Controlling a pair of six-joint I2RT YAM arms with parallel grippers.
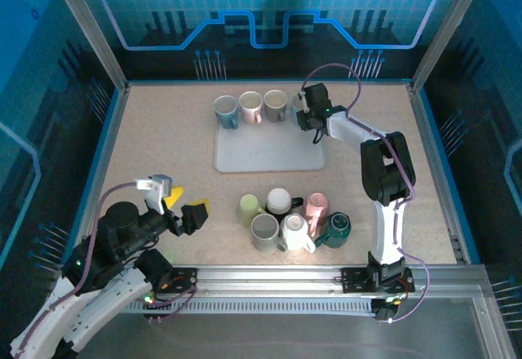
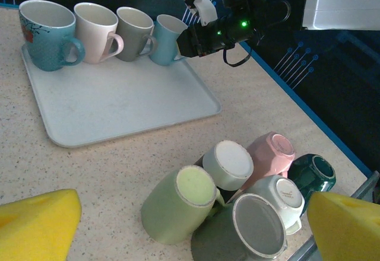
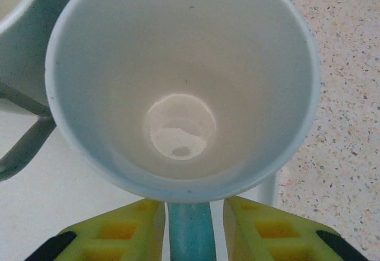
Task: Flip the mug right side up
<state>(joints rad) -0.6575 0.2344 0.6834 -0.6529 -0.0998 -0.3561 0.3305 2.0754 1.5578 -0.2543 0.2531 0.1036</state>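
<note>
Here the mug (image 3: 178,65) stands upright, handle (image 3: 189,216) between the barely spread right hand (image 3: 194,237).

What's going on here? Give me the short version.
The right gripper is at a light blue mug that stands upright at the end of the row on the tray, with a finger on either side of its handle. I cannot tell whether they grip it. Three other mugs stand upright beside it. Several more lie tipped or upside down nearer the arms. The left gripper hangs open, holding nothing.
</note>
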